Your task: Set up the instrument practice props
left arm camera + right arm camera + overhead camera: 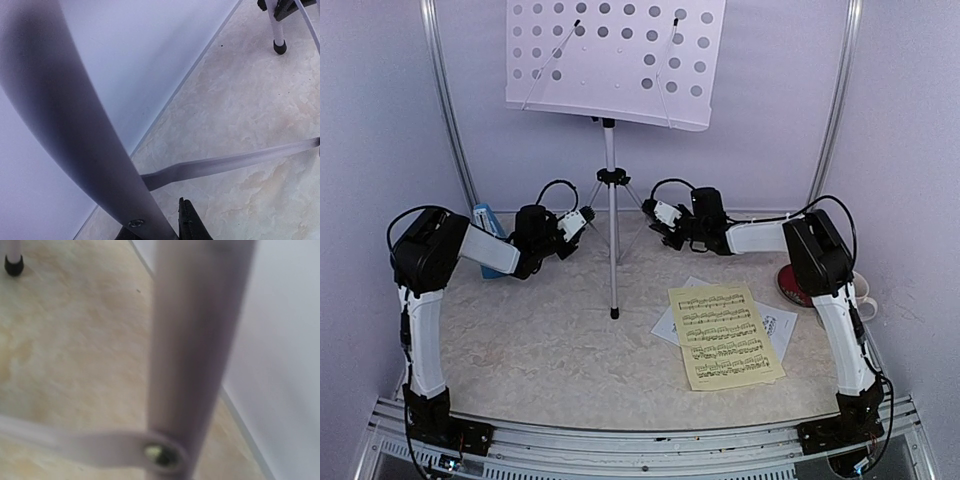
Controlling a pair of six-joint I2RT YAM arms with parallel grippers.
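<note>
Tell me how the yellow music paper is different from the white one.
The yellow sheet lies on top, its whole printed page showing; the white sheet lies underneath, mostly covered, only edges peeking out. The yellow sheet is coloured, the white sheet plain white. Both lie flat on the table, right of the music stand, not on it.

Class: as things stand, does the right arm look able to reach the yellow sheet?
Probably not yet: its fingers look closed on a leg of the music stand. The yellow sheet lies uncovered near that arm, so after letting go, likely yes.
</note>
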